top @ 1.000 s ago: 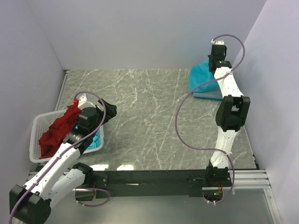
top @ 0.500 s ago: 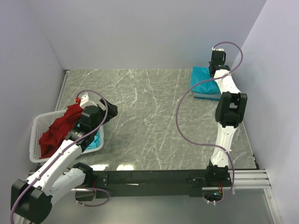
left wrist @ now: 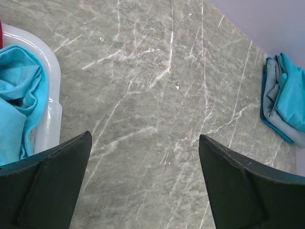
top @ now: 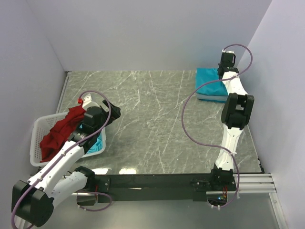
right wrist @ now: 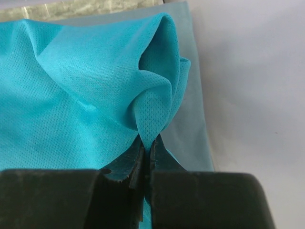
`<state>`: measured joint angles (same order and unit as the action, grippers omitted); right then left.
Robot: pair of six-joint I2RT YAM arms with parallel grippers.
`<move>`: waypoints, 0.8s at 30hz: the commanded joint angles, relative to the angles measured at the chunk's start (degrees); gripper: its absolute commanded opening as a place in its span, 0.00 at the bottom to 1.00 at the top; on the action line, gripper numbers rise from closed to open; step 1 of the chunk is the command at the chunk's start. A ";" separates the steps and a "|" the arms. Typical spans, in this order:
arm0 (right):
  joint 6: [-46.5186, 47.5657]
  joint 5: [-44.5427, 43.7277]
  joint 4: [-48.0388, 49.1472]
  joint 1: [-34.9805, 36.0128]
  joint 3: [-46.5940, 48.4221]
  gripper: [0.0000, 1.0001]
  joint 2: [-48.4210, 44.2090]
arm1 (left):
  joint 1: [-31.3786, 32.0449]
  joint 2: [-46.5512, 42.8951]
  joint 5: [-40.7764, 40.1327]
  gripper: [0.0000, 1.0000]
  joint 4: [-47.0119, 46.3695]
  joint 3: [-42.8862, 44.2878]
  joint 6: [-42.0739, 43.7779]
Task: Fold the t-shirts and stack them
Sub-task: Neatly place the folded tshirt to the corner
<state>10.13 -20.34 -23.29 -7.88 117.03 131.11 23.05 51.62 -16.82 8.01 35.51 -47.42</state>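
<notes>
Seen from above, the right arm [top: 234, 109] reaches to the far right corner of the marble table [top: 152, 119]. There a folded teal t-shirt [top: 208, 82] lies on a grey-blue t-shirt [top: 213, 98]. At near left, the left arm [top: 62, 160] leans over a white lattice basket [top: 35, 149]. The basket holds a red t-shirt [top: 59, 131] draped over its far rim and a crumpled teal t-shirt [top: 98, 145] at its right end. The left gripper [top: 113, 112] hangs past the basket's right rim, above bare table.

From the left wrist, the left gripper's dark fingers [left wrist: 52, 186] are spread wide, with only bare marble between them. The basket's rim [left wrist: 51, 107] and the crumpled teal t-shirt [left wrist: 19, 105] sit at the left edge. The folded stack [left wrist: 286, 100] lies well apart at far right.

From the right wrist, the right gripper [right wrist: 147, 153] is pinched tight on a raised fold of the folded teal t-shirt [right wrist: 71, 95]. The grey-blue t-shirt [right wrist: 190, 124] shows beneath it, next to the pale wall [right wrist: 248, 95].
</notes>
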 commanded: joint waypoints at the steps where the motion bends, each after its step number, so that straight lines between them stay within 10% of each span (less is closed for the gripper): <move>1: 0.24 -0.67 2.46 -0.65 2.67 0.00 0.20 | -0.11 0.15 -0.23 0.99 -1.68 2.81 1.10; 24: -0.20 -0.84 2.90 -2.40 4.61 0.04 3.89 | -0.11 3.05 0.56 1.00 -2.30 3.78 1.10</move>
<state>10.09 -20.05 -23.09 -9.65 118.93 134.96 23.05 54.83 -16.43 7.81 36.77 -47.24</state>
